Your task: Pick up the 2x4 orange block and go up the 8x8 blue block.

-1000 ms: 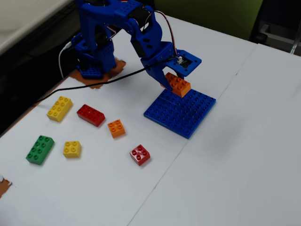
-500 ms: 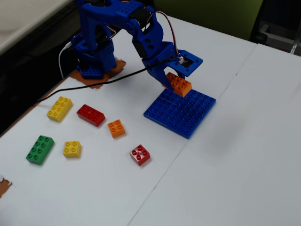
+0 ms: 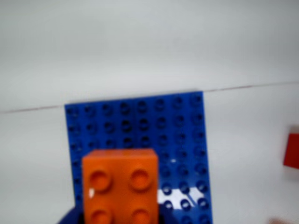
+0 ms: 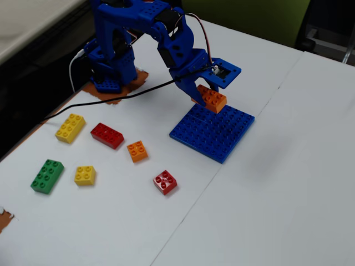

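While six loose bricks lie scattered on the white worktop [image 4: 266,183] in the fixed view, none of them sits near the baseplate: from the 8x8 blue block [image 4: 213,132], the small red brick [image 4: 165,182] lies toward 7 o'clock, the small orange brick [image 4: 137,151] and the long red brick [image 4: 107,135] toward 9 o'clock, and the long yellow brick [image 4: 70,127], small yellow brick [image 4: 85,175] and green brick [image 4: 47,175] farther off the same way. A black cable [image 4: 100,102] trails across the worktop from the arm's gripper. Nothing rests on the baseplate's studs. The 2x4 orange block [image 4: 212,98] is clamped between the jaws [image 4: 203,94], raised above the plate's 12 o'clock corner; in the wrist view the brick [image 3: 120,186] hangs over the plate [image 3: 177,130].
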